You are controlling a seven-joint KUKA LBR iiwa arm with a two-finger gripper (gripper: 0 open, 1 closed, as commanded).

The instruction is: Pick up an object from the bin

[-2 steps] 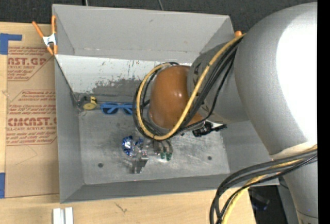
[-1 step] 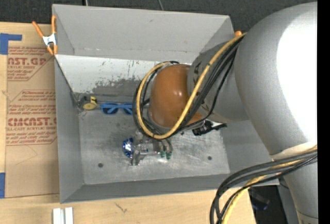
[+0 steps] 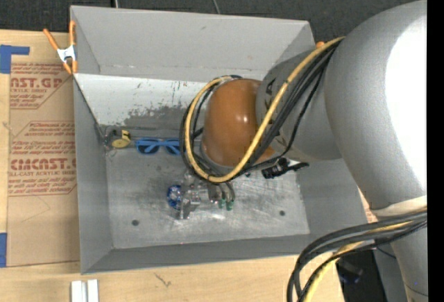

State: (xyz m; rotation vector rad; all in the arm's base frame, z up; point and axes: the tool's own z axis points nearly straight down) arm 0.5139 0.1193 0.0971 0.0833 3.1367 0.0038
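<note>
Grey bin (image 3: 208, 37), floor mostly bare. Arm (image 3: 374, 99) comes in over the bin's right wall, with its orange wrist cover (image 3: 232, 127) above mid-floor. Claw (image 3: 205, 195) sits low over the floor, toward the near wall; cannot tell how far open it is, or whether it has anything. Blue glasses (image 3: 158, 147) lie along the foot of the far wall, with a yellow piece (image 3: 121, 142) just beside them, toward the far-left corner. A small blue-and-white thing (image 3: 176, 198) lies just beside the claw on the left-wall side. Step judged: reach-down, grasp unconfirmed. Next move calls for closing on that small thing, then a straight lift. Open floor toward the left wall; near wall close.
</note>
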